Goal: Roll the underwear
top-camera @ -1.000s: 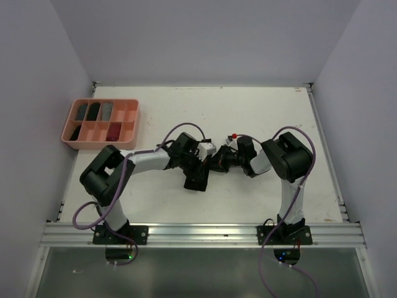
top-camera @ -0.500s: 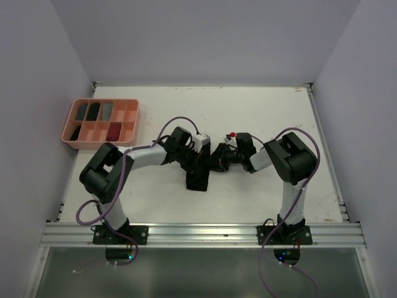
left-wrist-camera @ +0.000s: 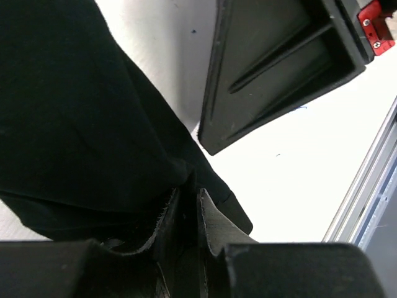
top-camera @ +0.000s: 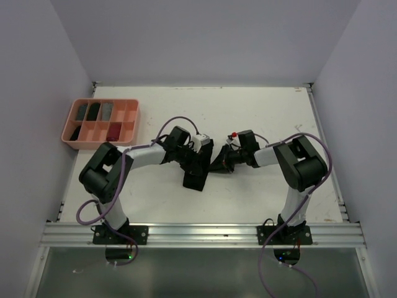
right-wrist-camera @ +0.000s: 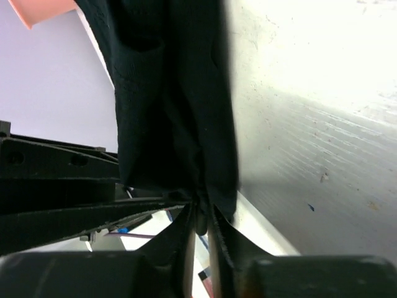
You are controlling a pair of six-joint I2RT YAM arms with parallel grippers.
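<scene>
The black underwear (top-camera: pixel 195 176) lies as a narrow bunched strip on the middle of the table, pinched near its middle from both sides. My left gripper (top-camera: pixel 202 164) reaches in from the left; in the left wrist view its jaws (left-wrist-camera: pixel 190 202) stand almost together with black cloth (left-wrist-camera: pixel 80 112) bunched between them. My right gripper (top-camera: pixel 217 166) comes from the right, and in its wrist view a fold of the same cloth (right-wrist-camera: pixel 167 93) is nipped at the fingertips (right-wrist-camera: pixel 201 214). The right gripper's black finger (left-wrist-camera: pixel 279 62) shows close by in the left wrist view. No striped garment is in view.
A salmon-pink compartment tray (top-camera: pixel 131 127) stands at the table's left rear, with several dark rolled items in its cells. Its corner (right-wrist-camera: pixel 43 9) shows in the right wrist view. An aluminium rail (top-camera: pixel 198 234) runs along the near edge. Walls close in the table's sides and back.
The right arm's elbow has swung out to the right and its forearm has stretched flatter. Both grippers and the black cloth have shifted slightly.
</scene>
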